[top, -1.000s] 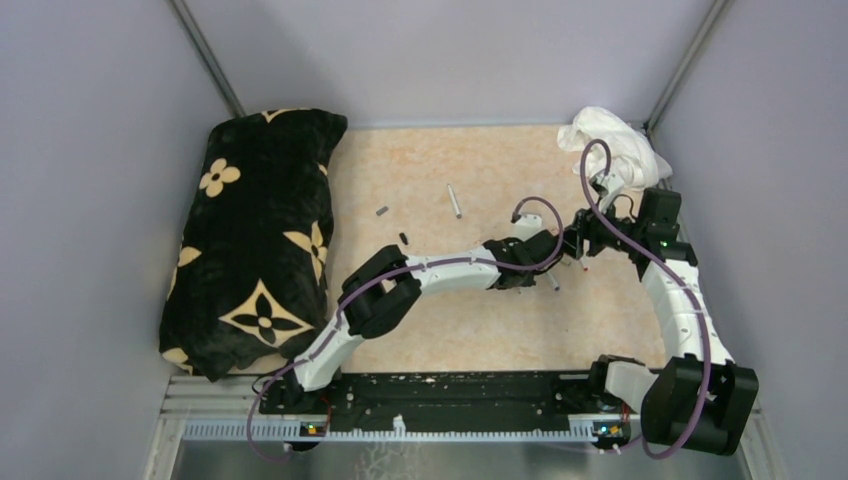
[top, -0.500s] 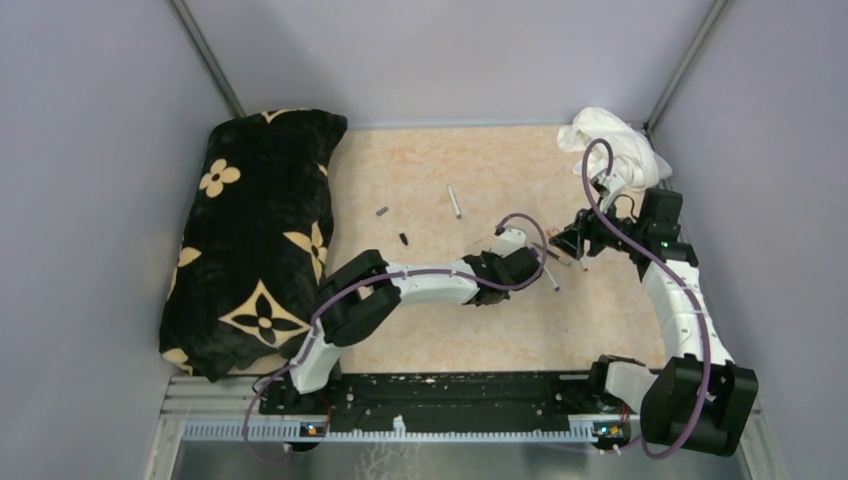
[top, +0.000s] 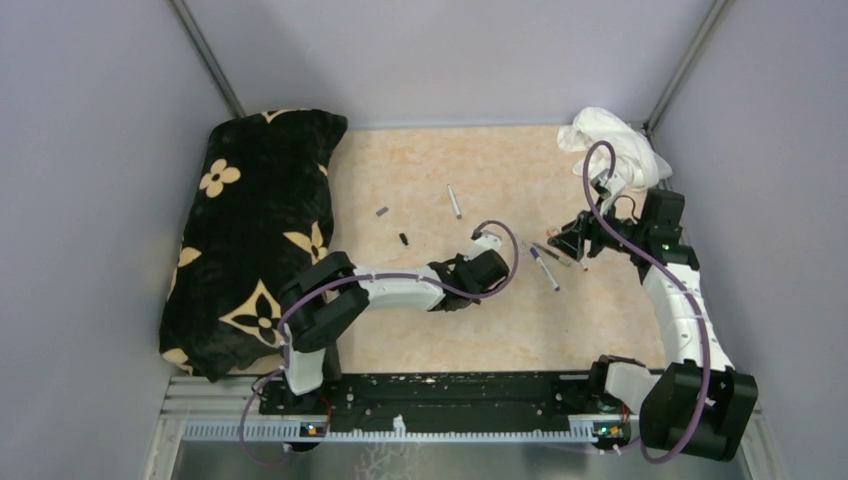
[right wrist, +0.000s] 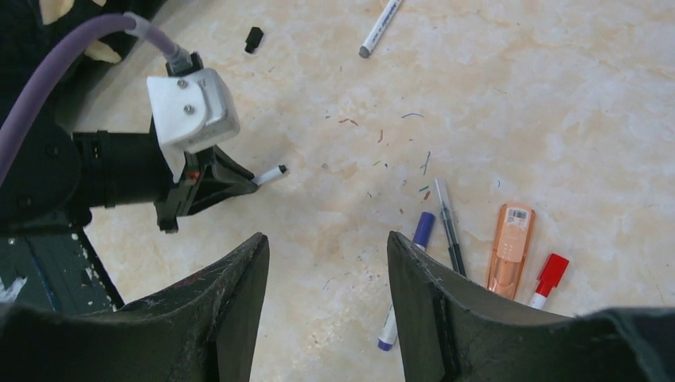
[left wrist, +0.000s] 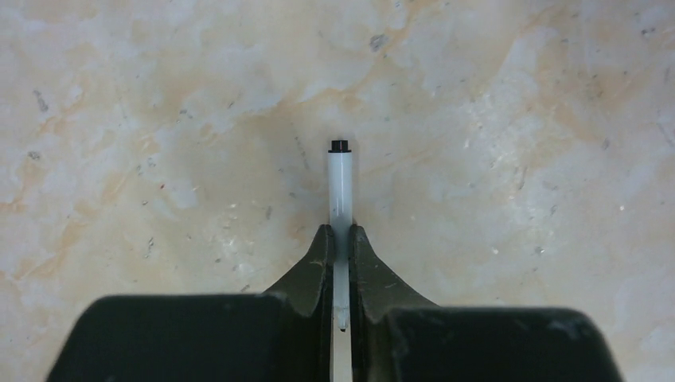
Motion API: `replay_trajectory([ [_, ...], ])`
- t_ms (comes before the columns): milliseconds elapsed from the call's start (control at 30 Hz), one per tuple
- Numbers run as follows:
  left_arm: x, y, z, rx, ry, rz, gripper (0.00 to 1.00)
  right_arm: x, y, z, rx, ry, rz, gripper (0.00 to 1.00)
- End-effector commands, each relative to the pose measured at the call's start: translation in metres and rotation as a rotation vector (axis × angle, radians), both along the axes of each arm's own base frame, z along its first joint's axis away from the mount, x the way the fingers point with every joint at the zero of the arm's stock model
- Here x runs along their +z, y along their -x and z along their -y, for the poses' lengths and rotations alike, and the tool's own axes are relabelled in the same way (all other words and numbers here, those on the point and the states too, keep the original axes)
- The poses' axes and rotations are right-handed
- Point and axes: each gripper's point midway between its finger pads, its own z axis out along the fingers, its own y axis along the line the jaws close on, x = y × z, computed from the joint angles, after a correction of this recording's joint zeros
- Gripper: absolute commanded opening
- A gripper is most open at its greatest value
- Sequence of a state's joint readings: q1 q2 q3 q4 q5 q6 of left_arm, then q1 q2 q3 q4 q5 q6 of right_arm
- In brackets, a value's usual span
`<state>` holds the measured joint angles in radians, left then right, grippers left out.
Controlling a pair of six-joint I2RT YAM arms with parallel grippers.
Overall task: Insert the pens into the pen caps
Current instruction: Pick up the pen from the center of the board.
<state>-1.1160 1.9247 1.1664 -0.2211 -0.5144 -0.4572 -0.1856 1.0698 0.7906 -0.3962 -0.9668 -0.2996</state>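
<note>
The left gripper (left wrist: 340,239) is pinched tight on a thin white plastic pen with a black end (left wrist: 341,179), that end pointing forward over the marbled beige tabletop (left wrist: 159,119). The right gripper (right wrist: 326,247) gapes wide, holding nothing. Over the last 1 second the left arm has drawn back from the loose pens (right wrist: 450,231) below the right gripper toward mid-table. So 1 pen is picked out, probably bound for the small black plastic cap (top: 404,239).

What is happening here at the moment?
The left gripper is shut on a white pen with a black end. The right gripper is open and hovers above a blue-capped pen, an orange highlighter and a red-capped pen. A black cap lies loose farther off.
</note>
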Motion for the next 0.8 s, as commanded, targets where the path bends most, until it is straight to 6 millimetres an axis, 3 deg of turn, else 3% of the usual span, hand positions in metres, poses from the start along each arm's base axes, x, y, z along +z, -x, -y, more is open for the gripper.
replay_trajectory([
  [0,-0.042,0.028,-0.044,-0.055,-0.064,-0.164,0.00,0.016,0.010,-0.009,0.090,-0.015,0.112,0.55],
  [300,-0.018,0.026,-0.051,-0.071,0.125,-0.173,0.00,0.024,0.042,-0.030,0.311,-0.012,0.349,0.52],
  [500,0.004,0.022,-0.040,-0.125,0.235,-0.172,0.00,0.005,0.077,-0.059,0.613,0.142,0.607,0.53],
  [767,0.021,0.029,-0.022,-0.220,0.340,-0.219,0.00,-0.037,0.087,-0.090,0.891,0.339,0.747,0.51],
])
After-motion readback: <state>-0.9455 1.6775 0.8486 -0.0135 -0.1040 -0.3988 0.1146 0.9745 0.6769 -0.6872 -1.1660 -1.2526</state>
